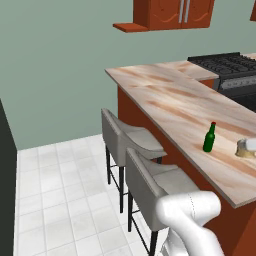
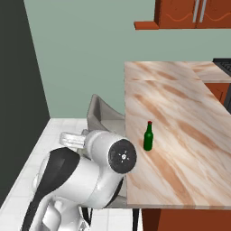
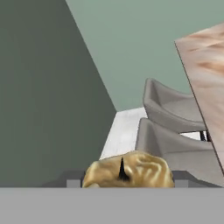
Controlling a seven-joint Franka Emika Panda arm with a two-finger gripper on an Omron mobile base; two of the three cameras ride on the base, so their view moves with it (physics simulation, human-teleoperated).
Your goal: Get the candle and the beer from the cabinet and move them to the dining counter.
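The candle (image 3: pixel 127 169), a squat tan lump with a black wick, sits between my gripper's (image 3: pixel 127 181) two finger tips, low in the hand view, and the gripper is shut on it. In the left base view the candle (image 1: pixel 245 152) shows at the right edge, with the gripper (image 1: pixel 245 145) over it. The beer (image 1: pixel 210 137) (image 2: pixel 148 136), a dark-green bottle with a reddish cap, stands upright on the dining counter (image 1: pixel 170 97) (image 2: pixel 180 108), apart from my hand. The cabinet (image 1: pixel 180 12) (image 2: pixel 194 13) hangs on the far wall with its doors shut.
Two grey bar stools (image 1: pixel 131 140) (image 1: pixel 160 182) line the counter's left side over white floor tiles (image 1: pixel 55 200). A black gas stove (image 1: pixel 227 65) stands beyond the counter's far right. A tall dark unit (image 2: pixel 18 90) rises on the left. A small wooden shelf (image 1: pixel 131 26) juts beside the cabinet.
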